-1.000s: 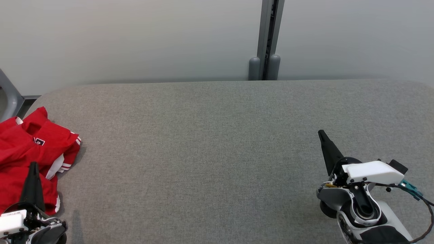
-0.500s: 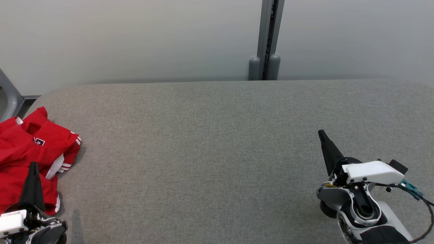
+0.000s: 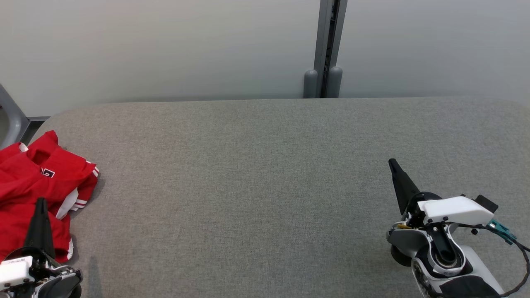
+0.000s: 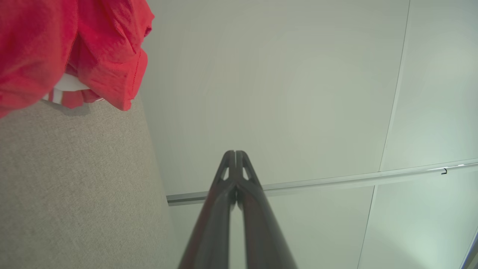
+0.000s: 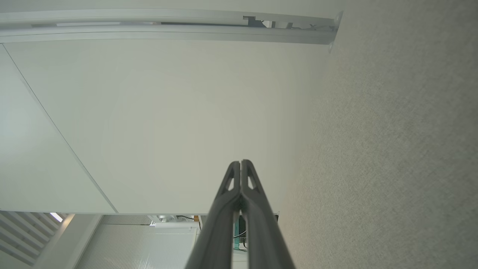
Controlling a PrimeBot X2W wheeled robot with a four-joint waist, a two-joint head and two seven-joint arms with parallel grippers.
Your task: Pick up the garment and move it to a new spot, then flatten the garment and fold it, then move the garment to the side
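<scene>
We should spread our left pincer (image 3: 40,201), now pinched together and empty, and bite a thick fold of the crumpled red garment (image 3: 39,178) at the left end of the surface (image 3: 256,186), while our right pincer (image 3: 391,162), likewise closed, rests near its right end.

The red garment (image 3: 37,182) runs off the left edge; its small patch (image 3: 47,172) perhaps bears a number.
</scene>
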